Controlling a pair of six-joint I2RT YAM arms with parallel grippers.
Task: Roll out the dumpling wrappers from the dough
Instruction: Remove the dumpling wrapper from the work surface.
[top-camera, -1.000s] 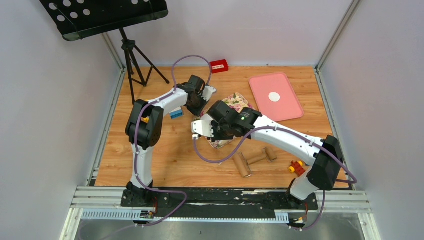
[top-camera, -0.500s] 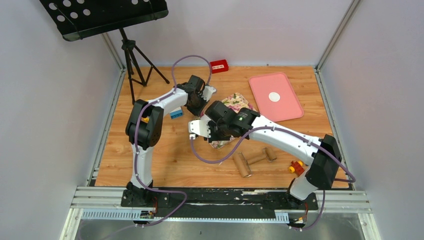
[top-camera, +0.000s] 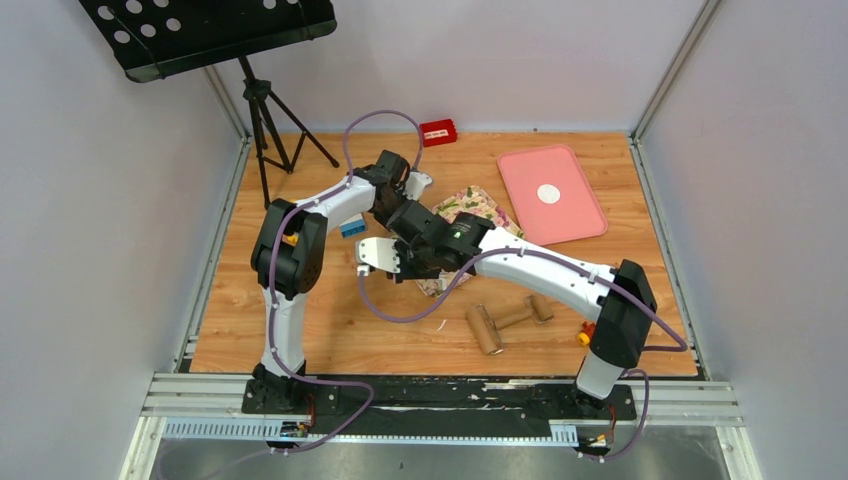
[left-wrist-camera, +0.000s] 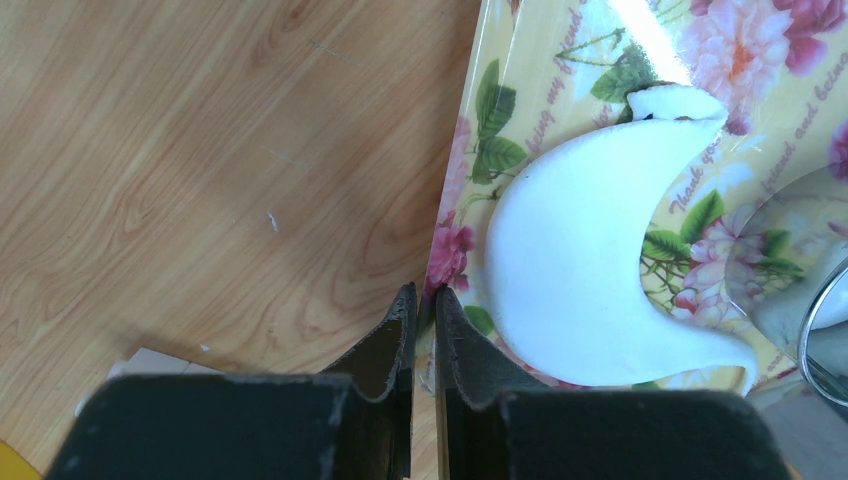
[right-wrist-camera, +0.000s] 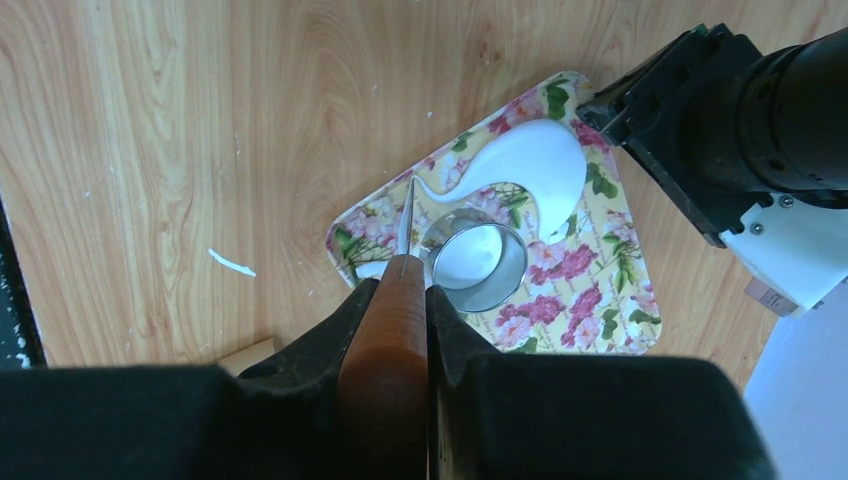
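The left gripper (left-wrist-camera: 425, 296) is all but closed, with only a thin slit between its fingers. Its tips sit right at the rim of the floral tray (left-wrist-camera: 470, 150), and the rim seems to run into that slit, so it looks pinched on the tray's edge.

On the tray just beyond the tips lies the dough (left-wrist-camera: 580, 270), a flat white crescent-shaped scrap with one thin tail.

The right gripper (right-wrist-camera: 400, 288) is clamped on the brown wooden handle of a thin-bladed tool (right-wrist-camera: 385, 350). The blade points out over the tray, passing just beside a metal ring cutter (right-wrist-camera: 500, 292) that stands upright there. The blade tip ends near the dough's thin tail, but I can't tell whether it touches. Something pale shows inside the ring, and I can't make out what it is.

The floral tray sits around the middle of the table, a bit towards the far edge. A pink tray (top-camera: 580, 215) lies near the far right corner with one dumpling wrapper (top-camera: 548, 193) on it, a small white disc. A rolling pin (top-camera: 505, 322) lies towards the near edge, right of centre.
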